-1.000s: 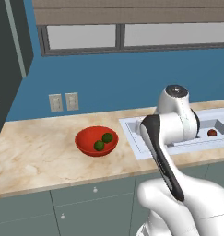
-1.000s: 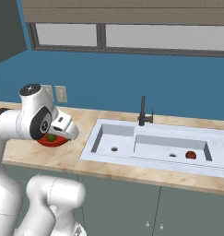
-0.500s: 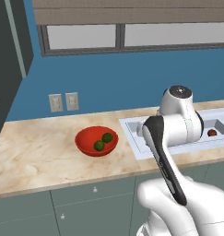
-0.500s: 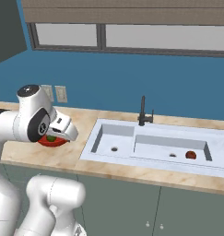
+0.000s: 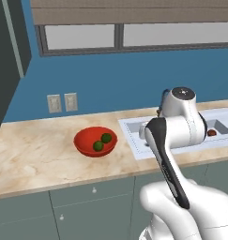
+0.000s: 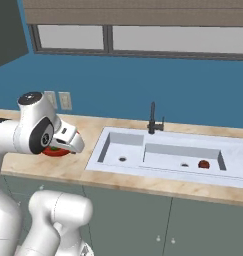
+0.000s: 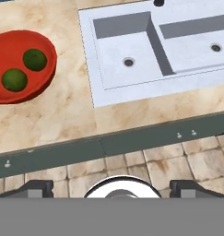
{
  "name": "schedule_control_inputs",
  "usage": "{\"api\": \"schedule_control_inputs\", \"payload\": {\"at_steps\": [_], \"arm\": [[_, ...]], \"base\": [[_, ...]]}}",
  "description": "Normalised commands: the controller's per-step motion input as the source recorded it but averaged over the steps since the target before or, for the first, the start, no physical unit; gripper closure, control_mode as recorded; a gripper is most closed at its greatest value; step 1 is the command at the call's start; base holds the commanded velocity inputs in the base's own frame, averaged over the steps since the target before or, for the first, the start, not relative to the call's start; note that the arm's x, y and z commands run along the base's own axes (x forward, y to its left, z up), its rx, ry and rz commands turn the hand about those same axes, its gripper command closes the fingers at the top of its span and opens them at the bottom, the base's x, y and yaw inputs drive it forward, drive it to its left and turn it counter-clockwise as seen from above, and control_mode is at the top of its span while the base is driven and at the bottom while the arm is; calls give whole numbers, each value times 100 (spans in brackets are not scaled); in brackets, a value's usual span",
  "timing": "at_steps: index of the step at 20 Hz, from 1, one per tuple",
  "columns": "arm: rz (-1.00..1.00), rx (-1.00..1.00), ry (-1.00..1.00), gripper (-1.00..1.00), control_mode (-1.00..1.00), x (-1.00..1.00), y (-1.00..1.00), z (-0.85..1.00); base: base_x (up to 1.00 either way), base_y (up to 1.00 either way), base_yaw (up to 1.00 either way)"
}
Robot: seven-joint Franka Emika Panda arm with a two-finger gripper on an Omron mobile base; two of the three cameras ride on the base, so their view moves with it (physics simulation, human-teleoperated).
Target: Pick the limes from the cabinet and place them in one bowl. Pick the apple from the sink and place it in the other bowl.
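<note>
In the red bowl [image 7: 20, 67] on the table [image 5: 35, 154], two limes [image 7: 24, 69] are lying side by side. The sink [image 6: 168, 155] is sitting beside it, a red apple [image 6: 203, 163] inside. I cannot tell how the jaws are standing.

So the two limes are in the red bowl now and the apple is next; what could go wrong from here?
1. The apple lies in the far right basin of the sink, away from the arm; the faucet stands close to a direct path, so a low swing could clip it.
2. The red bowl with both limes sits just beside the arm, so a sweep might knock it.
3. I cannot see a second bowl here.
</note>
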Motion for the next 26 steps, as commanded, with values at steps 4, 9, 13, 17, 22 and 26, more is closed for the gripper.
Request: {"api": "schedule_control_inputs", "payload": {"at_steps": [4, 9, 13, 17, 22, 26], "arm": [[0, 0, 0, -100, 100, 0, 0, 0], [0, 0, 0, -100, 100, 0, 0, 0], [0, 0, 0, -100, 100, 0, 0, 0], [0, 0, 0, -100, 100, 0, 0, 0], [0, 0, 0, -100, 100, 0, 0, 0], [0, 0, 0, -100, 100, 0, 0, 0]], "base": [[0, -43, 0], [2, -50, 3], [14, -59, 7], [22, -65, 7], [21, -63, 6], [27, -68, 5]]}}
